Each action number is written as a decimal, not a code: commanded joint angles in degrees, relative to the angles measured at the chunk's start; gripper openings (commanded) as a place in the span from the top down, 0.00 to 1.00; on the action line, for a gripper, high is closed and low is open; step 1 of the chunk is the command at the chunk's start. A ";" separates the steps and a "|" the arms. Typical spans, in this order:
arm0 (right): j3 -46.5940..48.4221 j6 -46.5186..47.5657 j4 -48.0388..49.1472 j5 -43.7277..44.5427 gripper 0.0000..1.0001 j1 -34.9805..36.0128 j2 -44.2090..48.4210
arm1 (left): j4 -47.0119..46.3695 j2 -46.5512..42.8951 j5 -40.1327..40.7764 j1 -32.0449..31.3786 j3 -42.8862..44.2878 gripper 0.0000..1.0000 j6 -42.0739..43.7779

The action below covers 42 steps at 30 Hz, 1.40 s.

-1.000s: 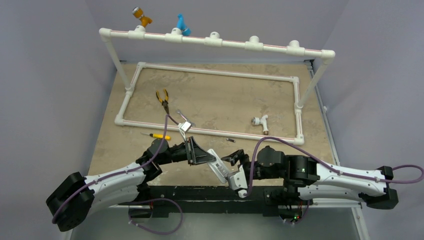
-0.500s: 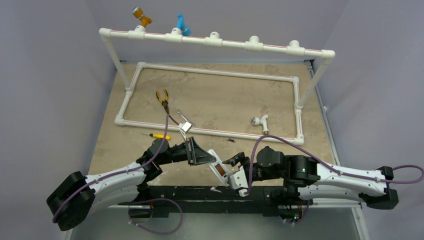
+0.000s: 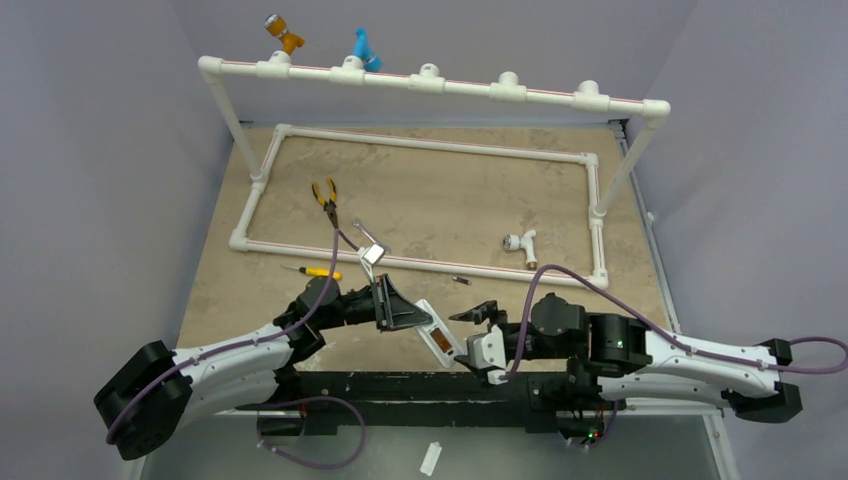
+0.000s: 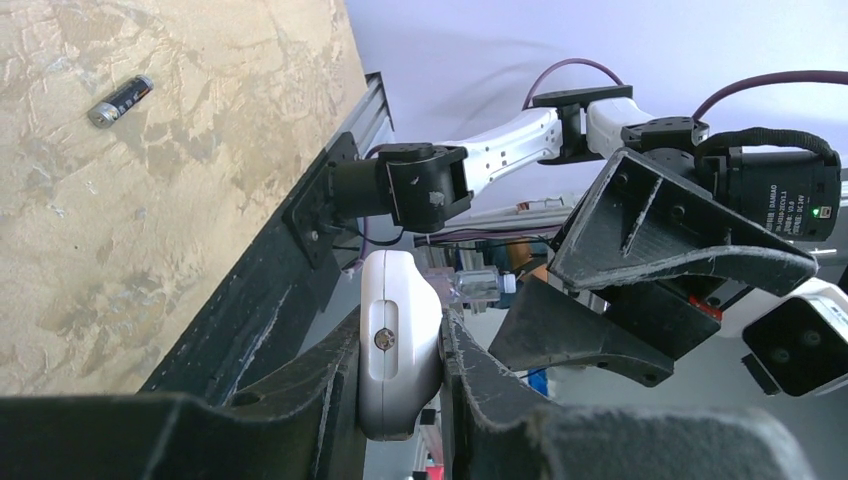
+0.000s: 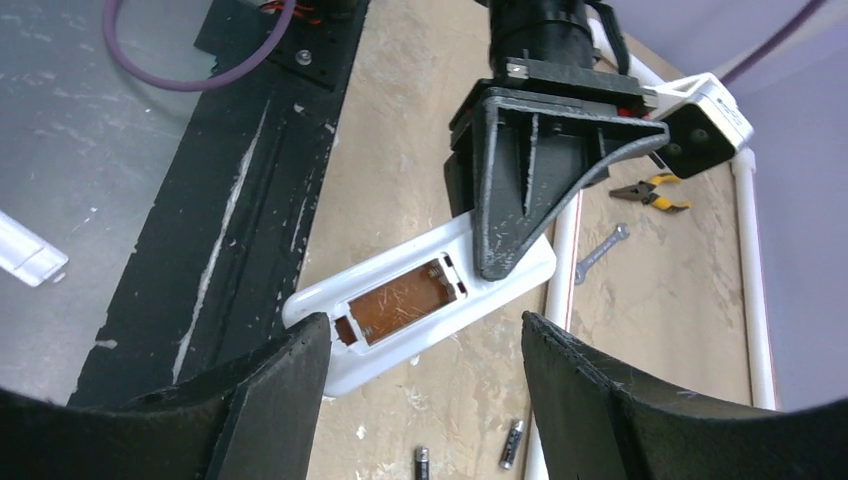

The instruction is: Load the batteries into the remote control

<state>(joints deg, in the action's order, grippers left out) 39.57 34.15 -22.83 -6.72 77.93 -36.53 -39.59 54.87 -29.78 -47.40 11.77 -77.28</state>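
Barely begun: left gripper clamps the remote control, compartment empty; right gripper wide, holding nothing; batteries unloaded at six o'clock.

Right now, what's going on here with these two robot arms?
The left gripper is clamped on the white remote control, holding it over the near edge of the table with its back showing. The battery compartment is uncovered and empty. The right gripper is open, by the remote's free end, holding nothing. The batteries lie loose on the table, not yet loaded. A small white cover piece lies on the floor below.
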 commanded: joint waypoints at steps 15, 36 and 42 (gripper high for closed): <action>-5.09 -25.55 5.14 0.61 0.47 5.60 3.29 | 15.75 -8.66 -7.17 17.44 5.58 1.00 8.48; -14.00 -66.53 26.30 42.68 0.48 37.93 -23.01 | 28.69 -12.57 -10.91 24.98 10.96 1.00 15.66; -14.59 -73.65 27.17 43.63 0.51 40.89 -27.95 | 28.70 -12.79 -10.66 25.07 10.46 1.00 15.80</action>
<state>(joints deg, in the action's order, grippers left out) 24.73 -31.66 1.78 34.00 116.81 -61.19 -9.58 42.85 -39.40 -22.87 21.41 -62.72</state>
